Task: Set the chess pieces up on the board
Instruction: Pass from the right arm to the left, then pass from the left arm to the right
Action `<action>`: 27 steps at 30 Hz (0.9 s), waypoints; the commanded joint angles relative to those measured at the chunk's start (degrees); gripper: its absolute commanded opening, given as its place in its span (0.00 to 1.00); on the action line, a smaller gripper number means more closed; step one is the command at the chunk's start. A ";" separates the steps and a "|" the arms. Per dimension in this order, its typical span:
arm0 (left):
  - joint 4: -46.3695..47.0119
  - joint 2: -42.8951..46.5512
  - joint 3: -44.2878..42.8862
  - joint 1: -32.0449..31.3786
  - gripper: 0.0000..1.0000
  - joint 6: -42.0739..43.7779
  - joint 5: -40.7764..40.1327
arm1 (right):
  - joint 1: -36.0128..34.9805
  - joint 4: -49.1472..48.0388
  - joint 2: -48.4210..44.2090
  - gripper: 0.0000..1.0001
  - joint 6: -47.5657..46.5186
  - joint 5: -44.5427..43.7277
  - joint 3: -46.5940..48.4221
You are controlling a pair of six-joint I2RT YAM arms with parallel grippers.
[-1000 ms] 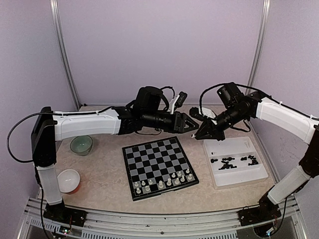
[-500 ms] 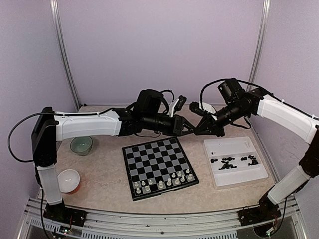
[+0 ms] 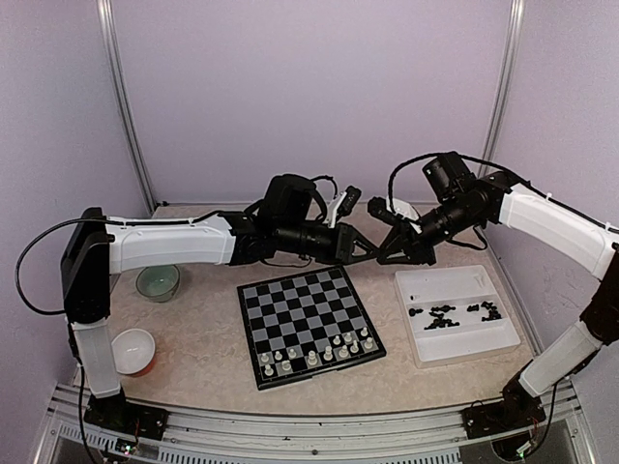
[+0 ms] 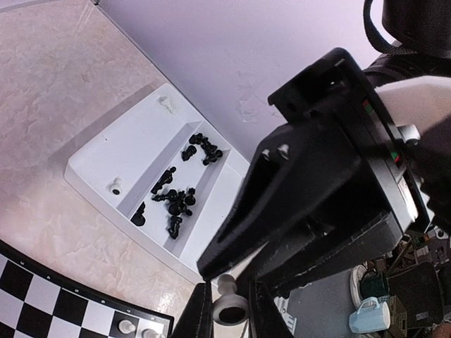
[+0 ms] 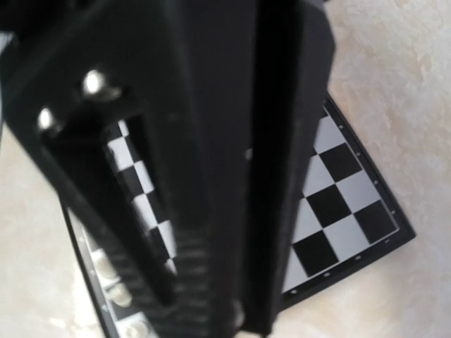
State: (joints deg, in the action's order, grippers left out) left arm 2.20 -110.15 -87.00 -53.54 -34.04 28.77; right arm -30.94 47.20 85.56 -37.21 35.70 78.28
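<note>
Near the far edge of the board (image 3: 309,324), in midair, your left hand (image 4: 230,317) pinches a cream piece (image 4: 227,299); can't tell whether the right hand (image 3: 387,255) grips too. Confirm release before pulling away slowly.

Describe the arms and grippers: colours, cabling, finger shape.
Both arms have white shells on the long links, left arm and right arm, with black joints, wrists and bases. Black cables loop loose off both. Left gripper and right gripper are all black, with tapered wedge-shaped fingers and silver screws.
</note>
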 commanded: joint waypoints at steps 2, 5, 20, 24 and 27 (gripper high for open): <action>6.41 1.26 2.84 0.79 0.12 -0.25 0.24 | 5.56 -2.54 -1.83 0.37 6.19 7.29 2.07; 11.28 2.91 4.35 1.13 0.13 -1.18 -0.52 | 15.12 -6.64 -1.51 0.48 15.32 20.41 2.88; 28.91 -0.01 2.79 0.43 0.12 -6.73 -6.54 | 16.35 -40.28 4.67 0.43 56.19 49.58 -9.73; 28.83 -2.13 1.01 0.04 0.12 -7.59 -6.65 | 14.91 -43.91 4.54 0.40 58.95 50.30 -10.67; 28.55 -2.90 0.10 -0.24 0.12 -7.83 -6.16 | 14.77 -46.57 4.29 0.36 60.83 50.54 -11.86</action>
State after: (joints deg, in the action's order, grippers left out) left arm 28.99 -111.02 -84.62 -53.12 -40.95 22.98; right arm -15.49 7.20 90.59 18.52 83.64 68.23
